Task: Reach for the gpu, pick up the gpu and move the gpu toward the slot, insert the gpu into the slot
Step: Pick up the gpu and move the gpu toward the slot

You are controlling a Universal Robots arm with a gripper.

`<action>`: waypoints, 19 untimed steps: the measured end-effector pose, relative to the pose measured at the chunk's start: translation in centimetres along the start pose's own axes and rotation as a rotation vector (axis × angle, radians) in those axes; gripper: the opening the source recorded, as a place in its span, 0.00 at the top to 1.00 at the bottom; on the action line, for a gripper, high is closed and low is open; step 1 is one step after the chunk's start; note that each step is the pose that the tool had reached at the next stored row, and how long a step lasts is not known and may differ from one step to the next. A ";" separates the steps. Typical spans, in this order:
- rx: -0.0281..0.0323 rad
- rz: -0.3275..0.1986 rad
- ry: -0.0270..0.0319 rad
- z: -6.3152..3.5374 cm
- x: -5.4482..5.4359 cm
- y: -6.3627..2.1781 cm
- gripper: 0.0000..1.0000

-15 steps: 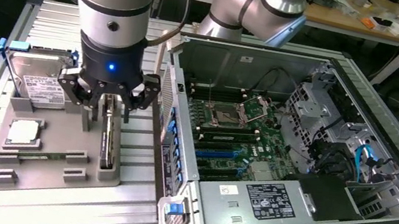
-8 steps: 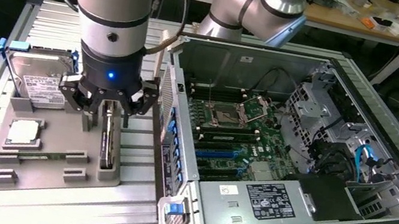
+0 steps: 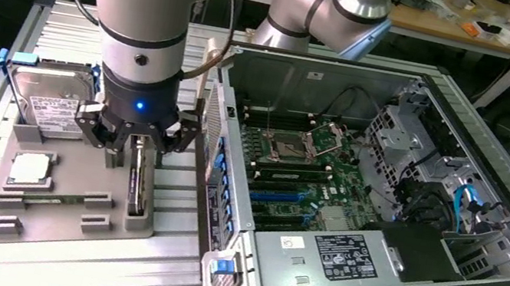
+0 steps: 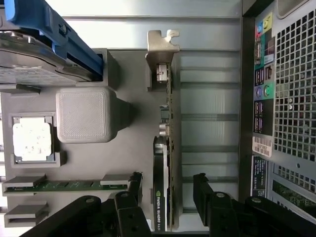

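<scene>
- Slatted metal bench, grey tray [image 3: 66,216] beside an open PC case [image 3: 350,70].
- gpu [image 3: 137,189] stands on edge in the tray, directly under the gripper [image 3: 136,158].
- Card's long axis runs along the tray edge nearest the case, with the bracket [image 4: 162,47] at the far end from the gripper.
- Fingers [image 4: 137,190] are spread, one on each side of the card, not pinching.
- slot [image 3: 280,191] is on the motherboard, to the exterior view's right.
- Card label reads "NVIDIA QUADRO".

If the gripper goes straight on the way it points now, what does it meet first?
Probably the gpu: it stands on edge in the gray holder, in line with the open gripper, between its jaws. The remaining gap is unclear.
</scene>
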State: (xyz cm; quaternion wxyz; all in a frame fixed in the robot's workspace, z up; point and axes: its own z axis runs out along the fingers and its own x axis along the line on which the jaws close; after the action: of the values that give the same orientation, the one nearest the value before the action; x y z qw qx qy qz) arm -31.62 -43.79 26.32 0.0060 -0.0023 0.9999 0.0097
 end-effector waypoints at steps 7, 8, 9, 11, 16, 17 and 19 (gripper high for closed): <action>0.0000 0.000 0.0000 1.27 0.4 -0.03 0.46; 0.0000 0.000 0.0000 1.37 0.4 -0.03 0.46; 0.0001 0.000 0.0002 1.37 0.4 -0.03 0.46; 0.0002 0.000 0.0002 1.37 0.4 -0.03 0.46; 0.0002 0.000 0.0000 1.64 0.4 0.36 0.46; 0.0001 0.000 -0.0001 1.69 0.4 0.43 0.46; 0.0001 0.000 0.0000 1.71 0.4 0.43 0.46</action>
State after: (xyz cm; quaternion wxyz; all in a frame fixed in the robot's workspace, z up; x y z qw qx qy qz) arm -32.03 -43.32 24.62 0.0060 -0.0023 0.9999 0.0096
